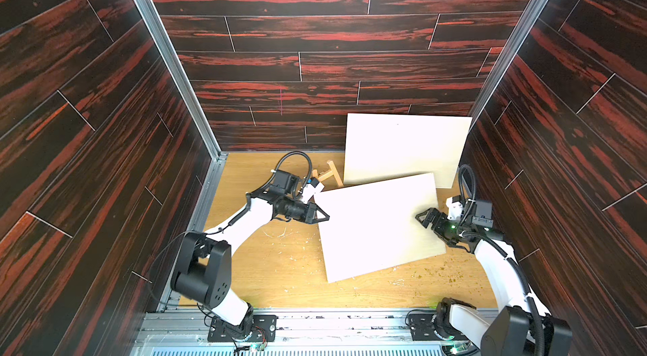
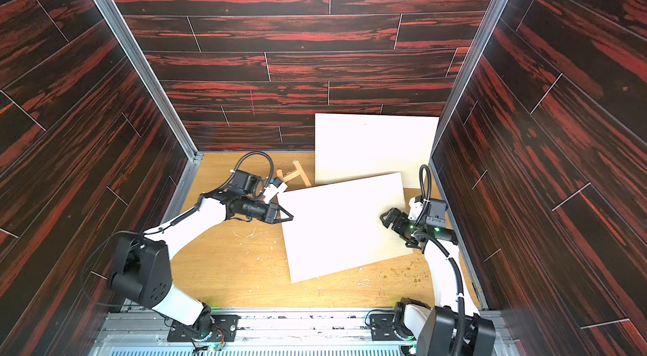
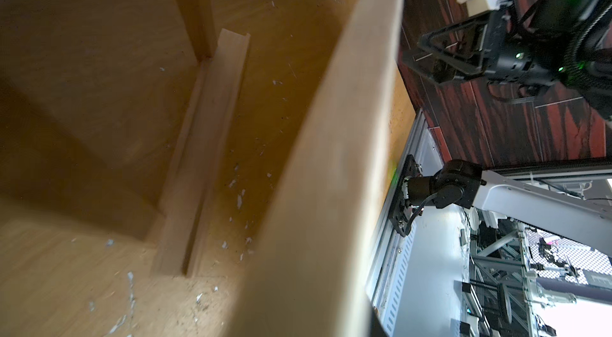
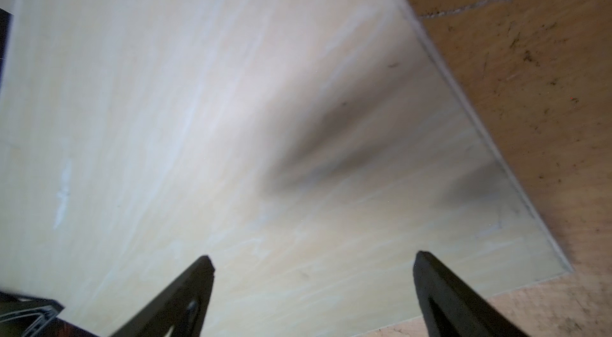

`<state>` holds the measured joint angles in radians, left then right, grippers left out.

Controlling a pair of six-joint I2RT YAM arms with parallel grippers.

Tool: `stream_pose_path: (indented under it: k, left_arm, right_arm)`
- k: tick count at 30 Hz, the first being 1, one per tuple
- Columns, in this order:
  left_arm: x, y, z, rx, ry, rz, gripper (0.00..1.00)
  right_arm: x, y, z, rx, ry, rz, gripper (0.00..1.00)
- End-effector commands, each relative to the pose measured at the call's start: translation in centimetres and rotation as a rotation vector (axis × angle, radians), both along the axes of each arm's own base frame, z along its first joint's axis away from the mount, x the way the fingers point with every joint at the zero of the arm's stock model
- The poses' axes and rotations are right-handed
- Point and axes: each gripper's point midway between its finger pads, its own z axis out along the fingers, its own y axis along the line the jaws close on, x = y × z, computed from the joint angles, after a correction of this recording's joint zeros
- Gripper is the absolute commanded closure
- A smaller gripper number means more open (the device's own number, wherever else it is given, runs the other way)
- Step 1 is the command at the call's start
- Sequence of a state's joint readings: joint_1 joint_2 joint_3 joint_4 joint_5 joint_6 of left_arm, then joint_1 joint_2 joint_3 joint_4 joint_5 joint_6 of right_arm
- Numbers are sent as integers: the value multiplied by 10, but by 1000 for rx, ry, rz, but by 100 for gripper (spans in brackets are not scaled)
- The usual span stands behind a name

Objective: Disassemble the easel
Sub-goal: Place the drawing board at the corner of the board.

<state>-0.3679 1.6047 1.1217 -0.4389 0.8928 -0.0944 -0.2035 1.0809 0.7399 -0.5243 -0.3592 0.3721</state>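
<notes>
The left gripper [image 1: 325, 218] seems clamped on the board [image 1: 378, 231] edge; the right gripper [image 4: 313, 262] hovers above it, jaws spread.

You have a scuffed wooden bench [image 1: 280, 277] flecked with pale chips [image 1: 276, 233]. Dark, red-grained wall panels [image 1: 315, 39] enclose it.

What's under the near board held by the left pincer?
Left wrist view shows a grooved strip and a slat on the table beneath the near board. In both top views the board covers them; only the easel frame's far end shows.
</notes>
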Motion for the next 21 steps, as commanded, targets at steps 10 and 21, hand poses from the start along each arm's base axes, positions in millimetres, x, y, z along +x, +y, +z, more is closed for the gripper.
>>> stream_pose_path:
  k: [10,21]
  left_arm:
    - [4,12,-47,271,-36,-1,100]
    - [10,4,-50,269,-35,-8,100]
  right_arm:
    - [48,-88,28,-68,-140,-177,1]
    - [91,-72,17,158,-278,-26,2]
